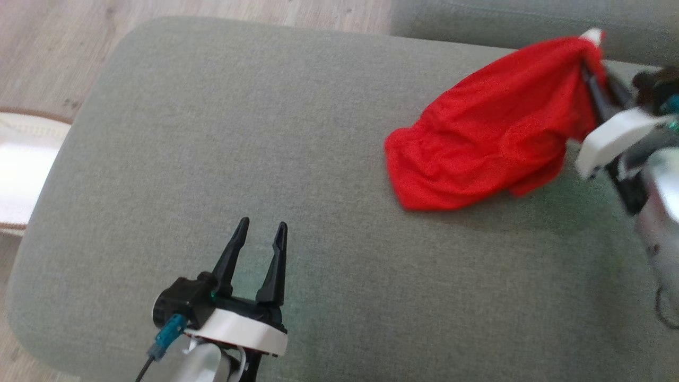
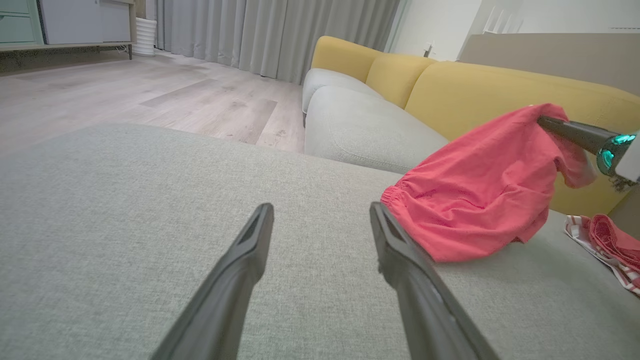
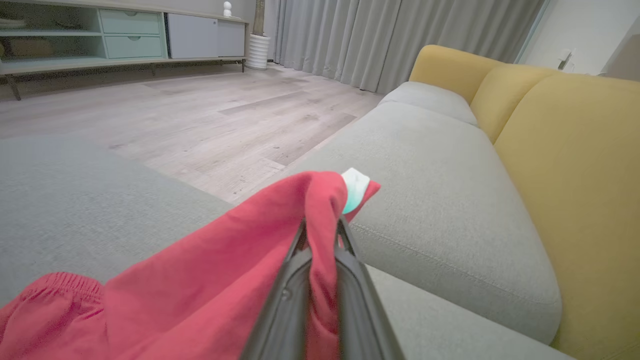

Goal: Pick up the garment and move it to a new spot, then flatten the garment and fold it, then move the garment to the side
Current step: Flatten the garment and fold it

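Though garment (image 1: 488, 132) pinched at edge, cushion (image 1: 212, 159) broad leftward.

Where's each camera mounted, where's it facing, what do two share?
Head view: on head, facing down at grey cushion; left hand open, right hand gripping red garment.
Left wrist view: along open fingers, across cushion to yellow sofa.
Right wrist view: along shut fingers, past garment, down the sofa.
Shared: wrist views both show garment, sofa.

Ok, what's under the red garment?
The grey cushion: the garment rests on it at its low end, while the right hand holds one corner up. Whatever lies beneath the draped cloth is covered.
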